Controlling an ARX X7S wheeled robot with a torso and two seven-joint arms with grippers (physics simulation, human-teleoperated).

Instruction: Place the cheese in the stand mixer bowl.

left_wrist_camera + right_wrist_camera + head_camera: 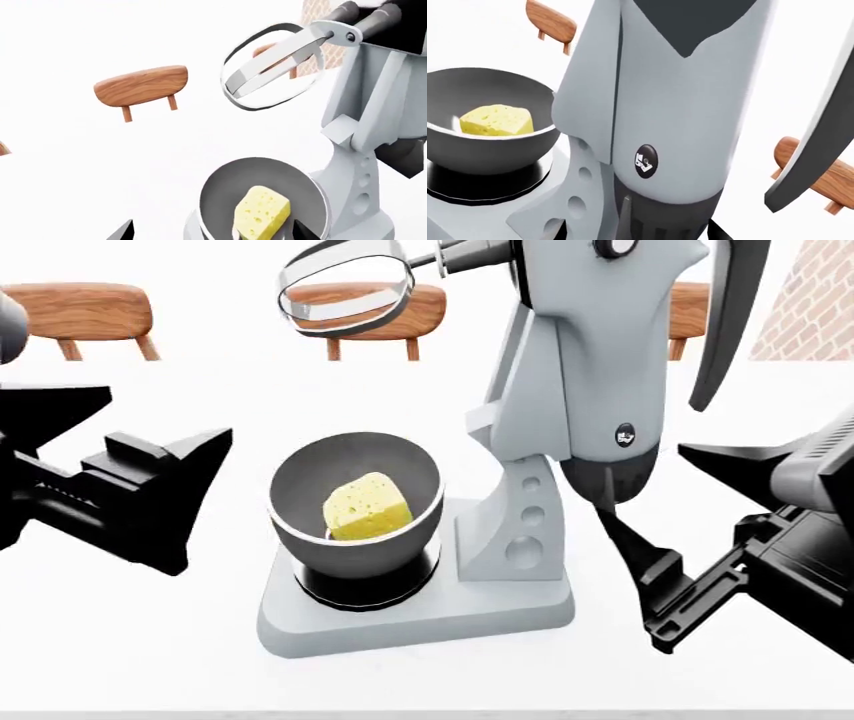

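Observation:
The cheese point(363, 506), a pale-yellow wedge with small holes, lies inside the stand mixer bowl point(302, 530), a deep dark-grey bowl on a black base ring. It also shows in the left wrist view point(261, 212) and the right wrist view point(497, 120), lying in the bowl point(220, 192) point(487, 150). My left gripper point(160, 440) is open and empty, left of the bowl; its fingertips point(127, 231) stand wide apart. My right gripper point(641, 580) is open and empty, right of the mixer, close under the tilted-up head.
The light-grey mixer body point(534, 530) stands on its base plate point(414, 625) on a white counter, head tilted up, with the silver loop beater point(344, 285) raised above the bowl. Wooden stools point(83, 310) stand behind the counter. A brick wall point(807, 300) is at the far right.

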